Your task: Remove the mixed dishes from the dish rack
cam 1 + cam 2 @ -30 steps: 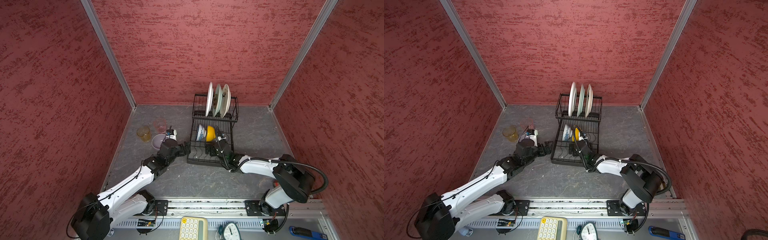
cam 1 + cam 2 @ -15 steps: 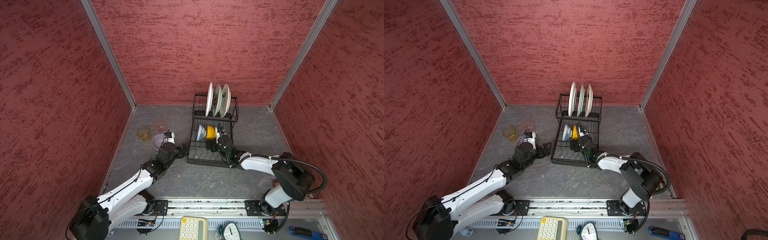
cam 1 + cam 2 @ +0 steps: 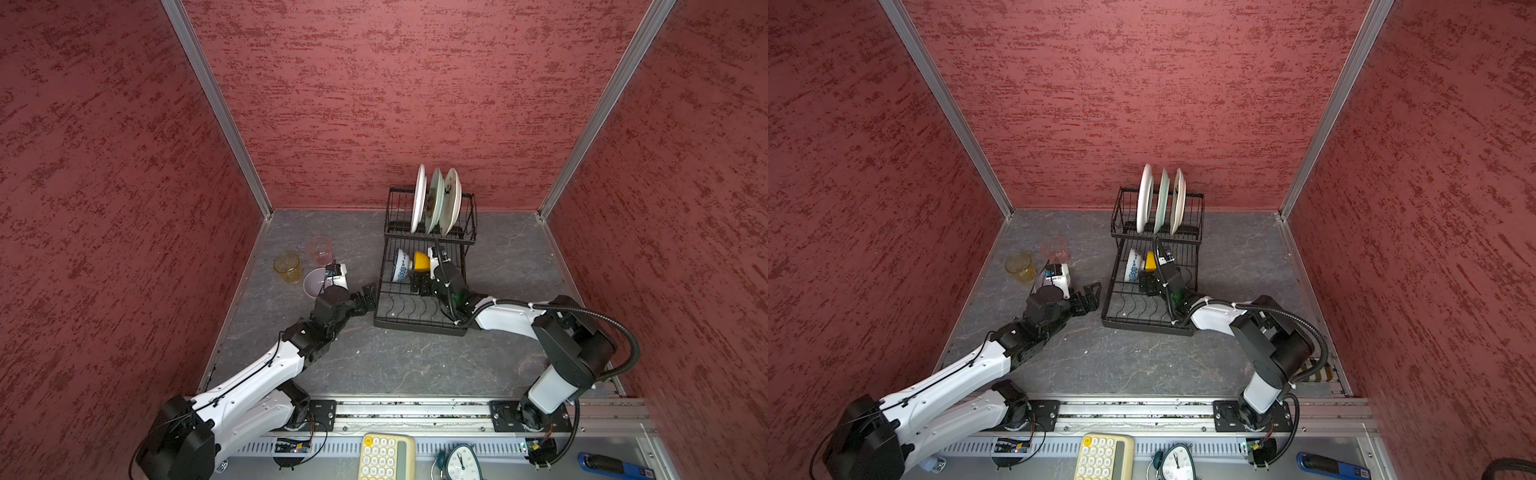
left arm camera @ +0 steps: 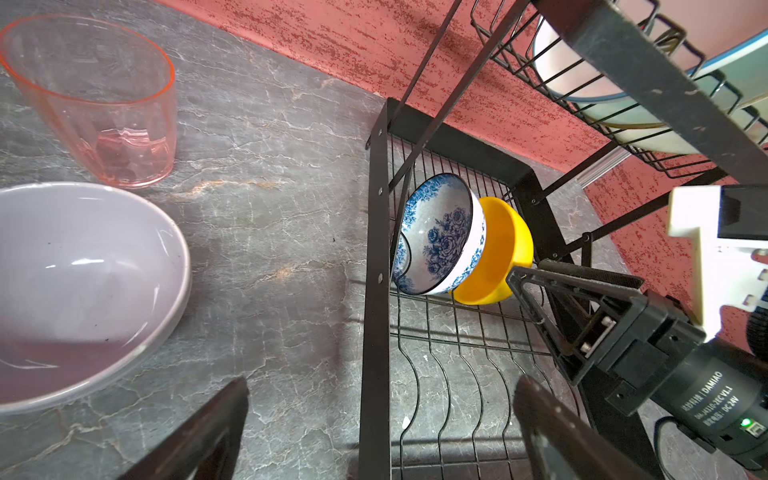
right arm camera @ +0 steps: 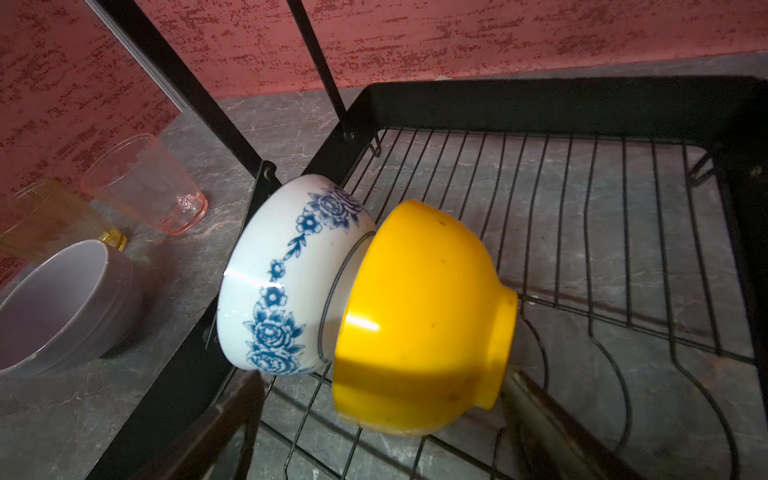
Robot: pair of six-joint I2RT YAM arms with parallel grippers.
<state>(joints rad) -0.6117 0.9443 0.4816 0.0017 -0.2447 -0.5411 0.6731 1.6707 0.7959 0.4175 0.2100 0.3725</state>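
Observation:
The black wire dish rack (image 3: 415, 326) (image 3: 1146, 326) stands at the back middle. Three plates (image 3: 435, 199) stand upright in its tall basket. On its low grid tray, a blue-white bowl (image 5: 286, 282) (image 4: 436, 237) and a yellow bowl (image 5: 419, 316) (image 3: 420, 261) lie on their sides, nested. My right gripper (image 5: 382, 382) (image 3: 419, 283) is open, its fingers straddling the yellow bowl without pinching it. My left gripper (image 4: 382, 386) (image 3: 368, 296) is open and empty, just over the rack's left rim (image 4: 374, 291). The lavender bowl (image 3: 313, 281) sits upright on the table.
An amber tumbler (image 3: 286, 268) and a pink tumbler (image 3: 320, 250) stand left of the rack, behind the lavender bowl. Red walls close in three sides. A calculator (image 3: 386, 457), a clock (image 3: 459, 461) and a blue tool (image 3: 615, 465) lie beyond the front rail.
My right gripper has pushed a little further into the rack tray, round the yellow bowl, with its jaws slightly narrower. The left arm has barely shifted.

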